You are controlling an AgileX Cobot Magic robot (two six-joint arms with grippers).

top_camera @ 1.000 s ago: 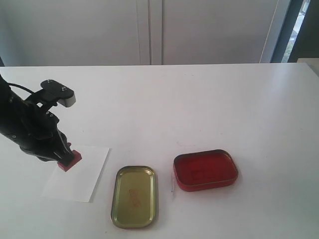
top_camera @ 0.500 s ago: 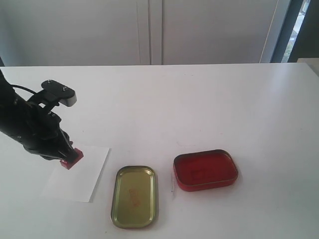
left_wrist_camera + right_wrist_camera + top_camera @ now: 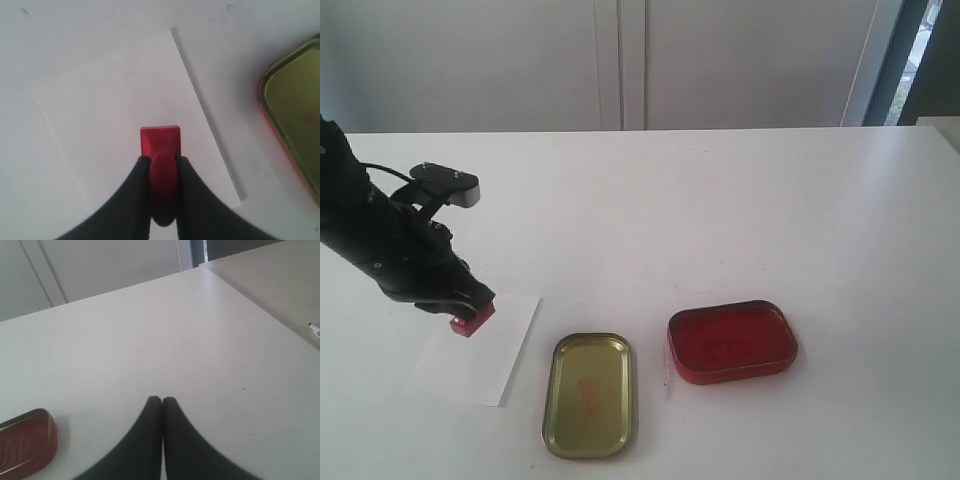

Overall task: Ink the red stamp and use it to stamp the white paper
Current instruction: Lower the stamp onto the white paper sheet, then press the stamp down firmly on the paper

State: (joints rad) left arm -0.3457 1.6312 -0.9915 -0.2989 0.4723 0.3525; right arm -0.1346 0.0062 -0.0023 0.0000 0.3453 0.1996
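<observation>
Fingers (image 3: pixel 134 197) of my left gripper (image 3: pixel 161 161) are pinched tight on the knobbed handle of the red stamp (image 3: pixel 160 142), its square base pointing down at the white paper (image 3: pixel 110 110). In the exterior view the stamp sits over the far part of the sheet, to the left of the gold lid (image 3: pixel 590 393), with the red ink tin (image 3: pixel 731 341) well apart on the right. I cannot tell whether the stamp's face is touching the paper or is just above it, and I see no imprint on the sheet.

My right gripper (image 3: pixel 161 401) is idle above the bench (image 3: pixel 200 340), its fingers pressed together on nothing.

I judge this to be the pressing step. To do it well I would hold the base flat and square to the sheet and drive straight down with no sideways drift. I would then lift straight up, so that the mark does not smear. The sheet is thin and loose, so it may cling to the inked face and rise with it.
</observation>
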